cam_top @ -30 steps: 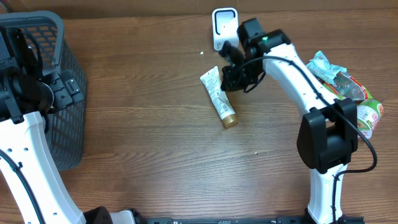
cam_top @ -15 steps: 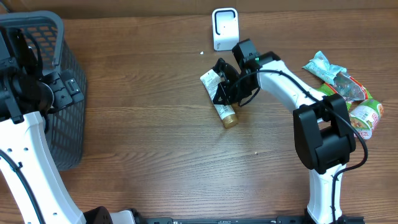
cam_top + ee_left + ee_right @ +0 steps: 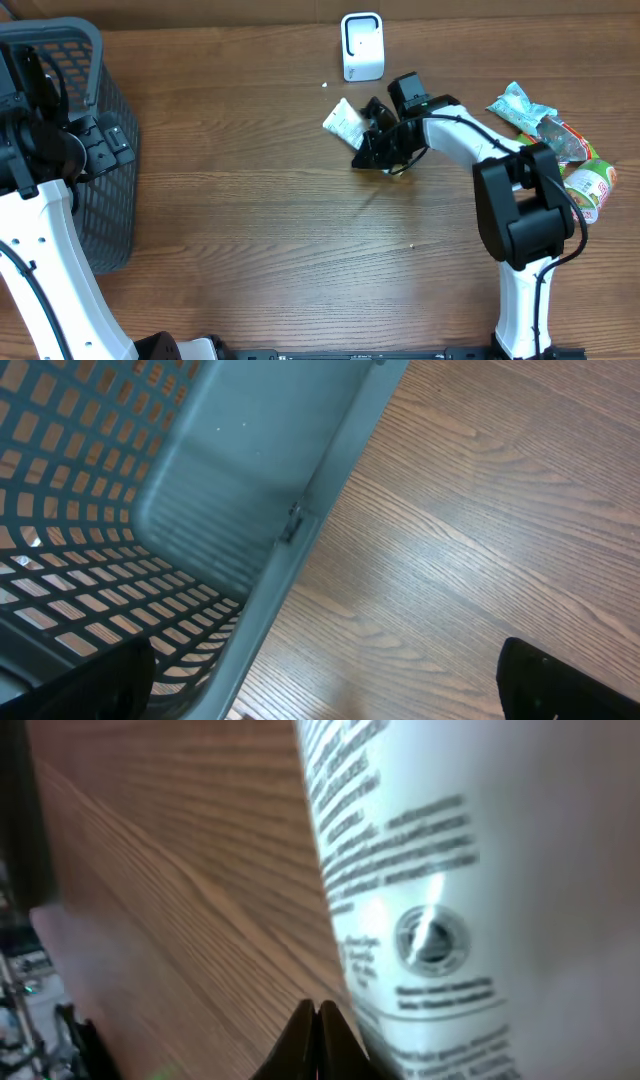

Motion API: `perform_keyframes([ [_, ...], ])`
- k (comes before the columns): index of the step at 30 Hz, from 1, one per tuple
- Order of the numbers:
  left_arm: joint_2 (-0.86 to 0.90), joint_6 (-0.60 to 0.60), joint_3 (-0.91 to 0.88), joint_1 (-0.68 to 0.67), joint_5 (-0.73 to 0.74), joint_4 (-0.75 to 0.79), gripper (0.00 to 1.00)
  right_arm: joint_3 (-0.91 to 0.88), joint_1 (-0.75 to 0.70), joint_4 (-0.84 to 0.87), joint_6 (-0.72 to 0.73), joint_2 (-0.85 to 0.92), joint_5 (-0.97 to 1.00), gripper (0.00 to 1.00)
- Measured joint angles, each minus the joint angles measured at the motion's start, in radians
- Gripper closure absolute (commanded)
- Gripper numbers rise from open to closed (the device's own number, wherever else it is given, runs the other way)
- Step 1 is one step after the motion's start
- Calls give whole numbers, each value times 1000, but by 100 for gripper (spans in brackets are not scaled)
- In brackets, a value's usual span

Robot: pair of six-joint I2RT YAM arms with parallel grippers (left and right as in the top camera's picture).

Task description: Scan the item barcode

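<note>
The item is a white tube with printed text. Only its flat crimped end (image 3: 344, 119) shows in the overhead view; the rest lies under my right gripper (image 3: 383, 148). In the right wrist view the tube (image 3: 450, 870) fills the right side, blurred and very close. My right gripper (image 3: 317, 1018) is shut, tips together with nothing between them, resting against the tube's left edge on the wood. The white barcode scanner (image 3: 362, 45) stands at the table's back edge, behind the tube. My left gripper (image 3: 320, 695) is open beside the basket rim, far to the left.
A grey mesh basket (image 3: 85, 60) stands at the left edge, with its rim (image 3: 300, 510) close under the left wrist. Several snack packets (image 3: 530, 112) and a green-and-red pack (image 3: 590, 185) lie at the right edge.
My right gripper has come forward and down from near the scanner onto the tube. The tube's gold cap end is now hidden beneath it. The left arm has not moved.
</note>
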Motion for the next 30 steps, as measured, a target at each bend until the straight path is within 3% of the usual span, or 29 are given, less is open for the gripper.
perform_keyframes([
  [12, 0, 0, 0, 0, 0, 0, 0, 6, -21, -30, 16, -28, 20, 96],
  [20, 0, 0, 0, 0, 0, 0, 0, 28, -21, -38, -24, -241, 246, 96],
  [30, 0, 0, 0, 0, 0, 0, 0, 39, 74, -84, -70, -200, 528, 96],
])
